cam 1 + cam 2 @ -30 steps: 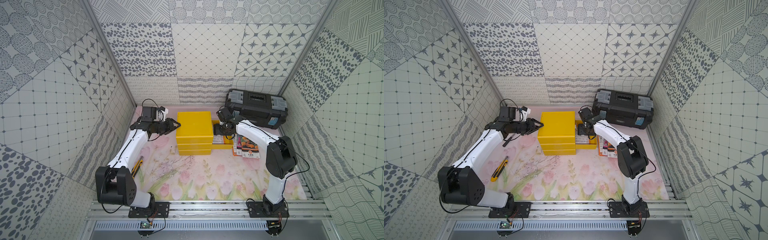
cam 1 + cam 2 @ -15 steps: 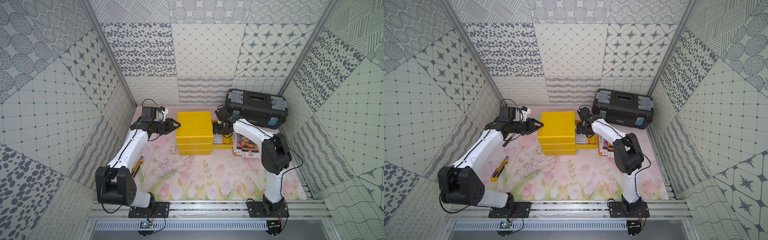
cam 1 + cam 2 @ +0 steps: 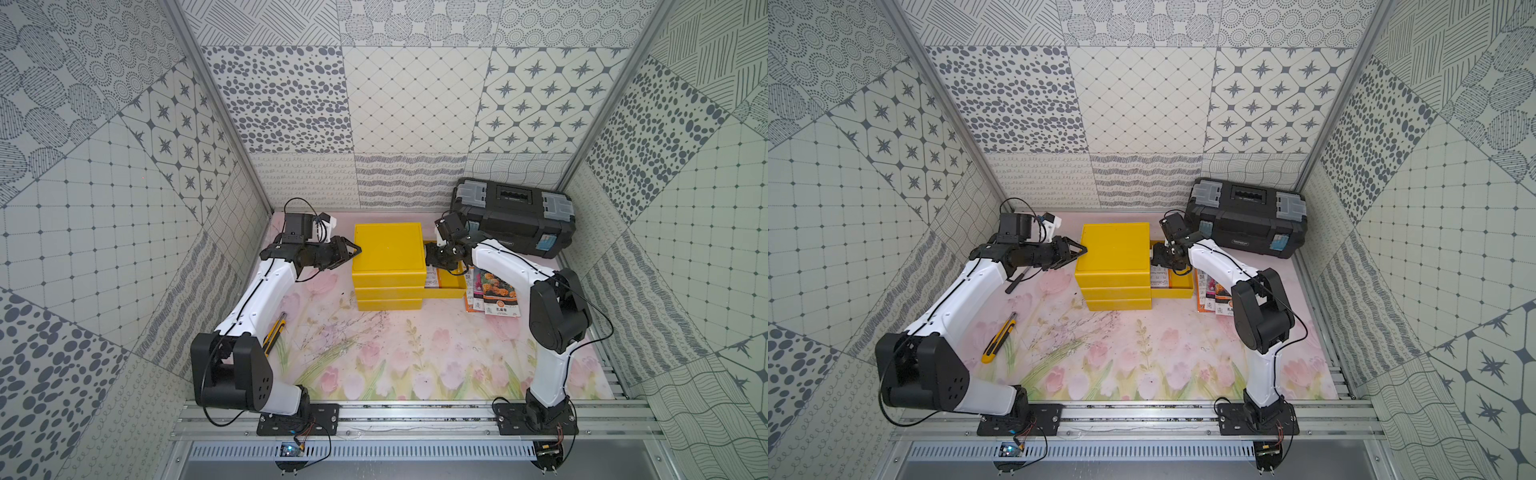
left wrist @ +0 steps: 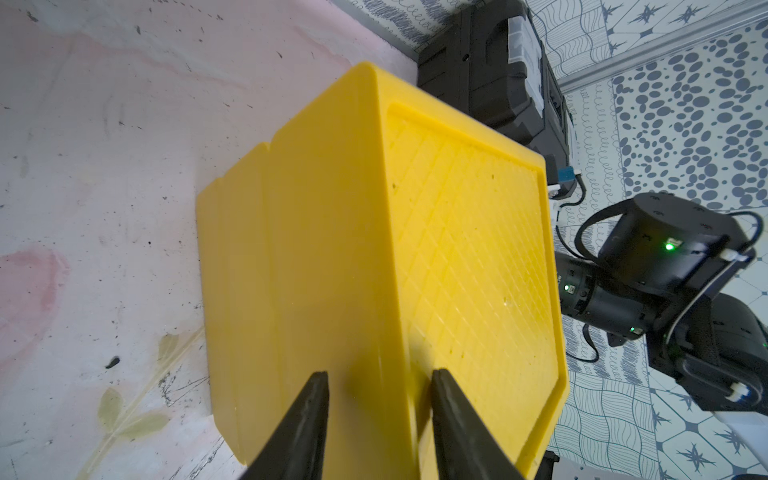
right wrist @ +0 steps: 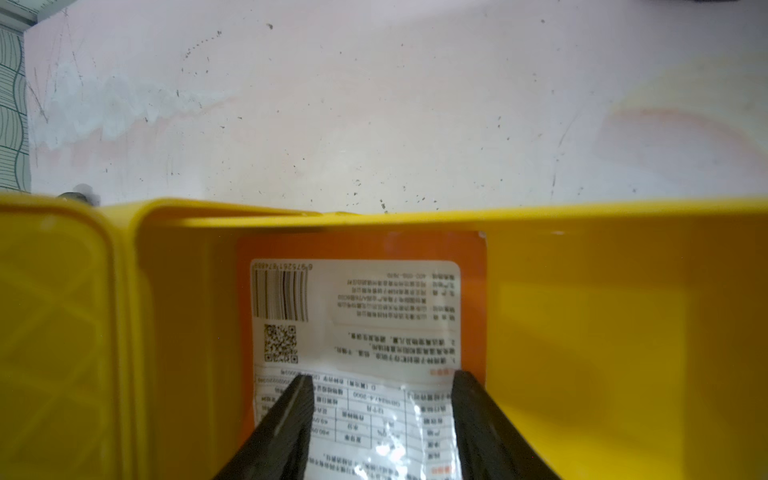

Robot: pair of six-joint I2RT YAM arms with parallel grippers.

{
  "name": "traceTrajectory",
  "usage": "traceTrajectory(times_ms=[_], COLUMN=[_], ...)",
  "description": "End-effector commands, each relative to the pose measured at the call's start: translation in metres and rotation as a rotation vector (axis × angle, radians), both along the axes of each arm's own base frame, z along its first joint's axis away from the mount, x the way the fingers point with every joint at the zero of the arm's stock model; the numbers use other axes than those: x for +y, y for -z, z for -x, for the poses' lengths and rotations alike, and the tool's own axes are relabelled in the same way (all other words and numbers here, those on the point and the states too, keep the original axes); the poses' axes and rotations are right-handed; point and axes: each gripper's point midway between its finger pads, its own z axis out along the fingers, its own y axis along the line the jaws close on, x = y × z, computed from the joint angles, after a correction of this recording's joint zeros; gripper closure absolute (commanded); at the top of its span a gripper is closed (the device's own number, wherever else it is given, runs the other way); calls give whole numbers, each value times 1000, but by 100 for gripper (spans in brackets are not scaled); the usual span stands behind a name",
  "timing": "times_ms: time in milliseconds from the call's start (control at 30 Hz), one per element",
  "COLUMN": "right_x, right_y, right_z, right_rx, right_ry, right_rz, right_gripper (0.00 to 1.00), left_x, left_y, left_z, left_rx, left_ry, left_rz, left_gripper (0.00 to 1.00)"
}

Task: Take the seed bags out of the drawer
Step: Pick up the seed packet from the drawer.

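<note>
The yellow three-drawer cube point(image 3: 388, 249) stands mid-mat, and its middle drawer point(image 3: 453, 293) is pulled out to the right. One seed bag point(image 5: 374, 316) lies in the drawer, orange-edged, white barcode label up; it shows in both top views point(image 3: 432, 279) point(image 3: 1159, 276). My right gripper point(image 5: 380, 376) reaches down into the drawer point(image 5: 582, 332), open, with a finger over each side of that bag. Other seed bags point(image 3: 494, 295) lie on the mat right of the drawer. My left gripper point(image 4: 378, 374) stands slightly open astride the cube's point(image 4: 457, 249) upper left edge, clamping nothing.
A black toolbox point(image 3: 515, 220) sits at the back right, close behind my right wrist. A yellow utility knife point(image 3: 998, 340) lies beside the left arm. Twigs are printed on the floral mat in front of the cube.
My right gripper has edged a little left, deeper over the drawer, and its elbow has swung inward; its jaws have narrowed slightly. The left arm has not moved.
</note>
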Motion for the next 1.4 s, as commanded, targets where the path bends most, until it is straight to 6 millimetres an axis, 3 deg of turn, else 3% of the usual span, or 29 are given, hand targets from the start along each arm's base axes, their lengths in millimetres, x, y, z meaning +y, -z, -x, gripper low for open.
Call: traceTrajectory(times_ms=[0, 200, 500, 733, 967, 1200, 1367], right_x=[9, -5, -19, -16, -8, 9, 15], right_y=[-45, -46, -9, 15, 25, 35, 41], right_z=[0, 3, 3, 2, 0, 3, 6], right_rx=[-89, -101, -43, 7, 31, 68, 94], right_ry=[-18, -10, 1, -3, -5, -8, 14], right_rz=[-87, -17, 95, 107, 66, -41, -108], right_gripper=[40, 39, 40, 42, 44, 56, 70], left_x=[15, 15, 15, 15, 16, 16, 15], left_y=[35, 35, 36, 36, 36, 36, 37], left_z=[22, 22, 22, 22, 22, 22, 22], left_rx=[162, 162, 164, 164, 163, 164, 166], left_ry=[-51, -53, -53, -53, -52, -54, -52], left_rz=[-87, -87, -90, -92, -94, -94, -96], left_gripper=[57, 57, 57, 57, 57, 57, 57])
